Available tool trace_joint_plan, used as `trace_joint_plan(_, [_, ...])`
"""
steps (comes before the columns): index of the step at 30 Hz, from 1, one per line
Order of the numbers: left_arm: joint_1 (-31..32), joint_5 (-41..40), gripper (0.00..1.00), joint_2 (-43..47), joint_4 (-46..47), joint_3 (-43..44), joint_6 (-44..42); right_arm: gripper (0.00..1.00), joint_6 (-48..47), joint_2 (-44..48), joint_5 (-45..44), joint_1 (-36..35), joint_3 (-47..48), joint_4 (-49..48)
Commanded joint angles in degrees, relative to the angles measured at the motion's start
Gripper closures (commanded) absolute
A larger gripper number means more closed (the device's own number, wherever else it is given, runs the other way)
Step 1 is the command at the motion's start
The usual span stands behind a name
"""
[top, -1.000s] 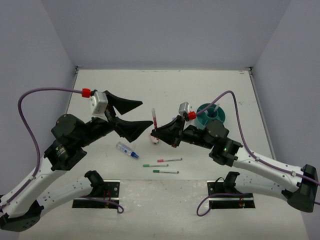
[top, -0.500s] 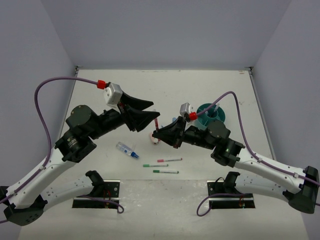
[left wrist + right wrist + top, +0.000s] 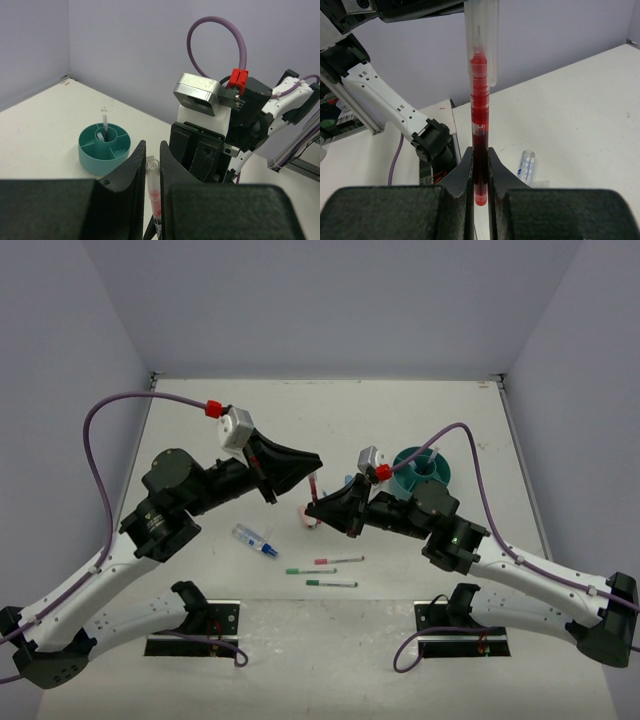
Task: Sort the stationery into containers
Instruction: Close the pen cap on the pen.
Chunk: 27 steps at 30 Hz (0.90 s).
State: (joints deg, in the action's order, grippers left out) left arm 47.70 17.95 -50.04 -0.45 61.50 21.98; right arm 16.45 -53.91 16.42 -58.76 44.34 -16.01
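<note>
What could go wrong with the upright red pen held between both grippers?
Both the left gripper and right gripper grip the red pen with a clear cap, so any pull apart might pop the cap or bend it. The left grip sits only on the cap end, so it may slip.

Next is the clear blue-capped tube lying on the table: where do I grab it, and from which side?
I'd grip the clear tube at mid-body, straight down from above, jaws across its narrow width. It lies flat and diagonal, blue cap toward the near side, so its long sides are exposed.
</note>
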Motion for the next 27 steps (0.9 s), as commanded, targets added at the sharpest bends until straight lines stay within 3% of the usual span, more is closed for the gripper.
trace_joint_plan(1, [0.02, 2.09, 0.93, -0.52, 2.12, -0.84, 0.45, 1.0, -0.5, 1.37, 0.54, 0.05, 2.18, -1.15])
trace_joint_plan(3, [0.07, 2.09, 1.0, -0.67, 2.12, -1.49, 0.59, 1.0, -0.5, 1.56, 0.24, 0.05, 2.6, -1.13])
trace_joint_plan(11, [0.02, 0.72, 1.0, 0.82, 3.18, -7.84, 3.02, 1.0, 0.7, 2.76, -5.81, 0.13, 6.4, -1.34])
trace_joint_plan(19, [0.02, -3.52, 1.0, 0.82, 5.11, -15.42, 8.87, 1.0, 1.07, 2.93, -10.61, 0.12, 8.93, -7.9])
trace_joint_plan(27, [0.1, -3.96, 1.0, 0.11, 7.06, -19.78, 13.9, 1.0, -3.26, -1.46, -3.49, 0.41, 14.21, -8.62])
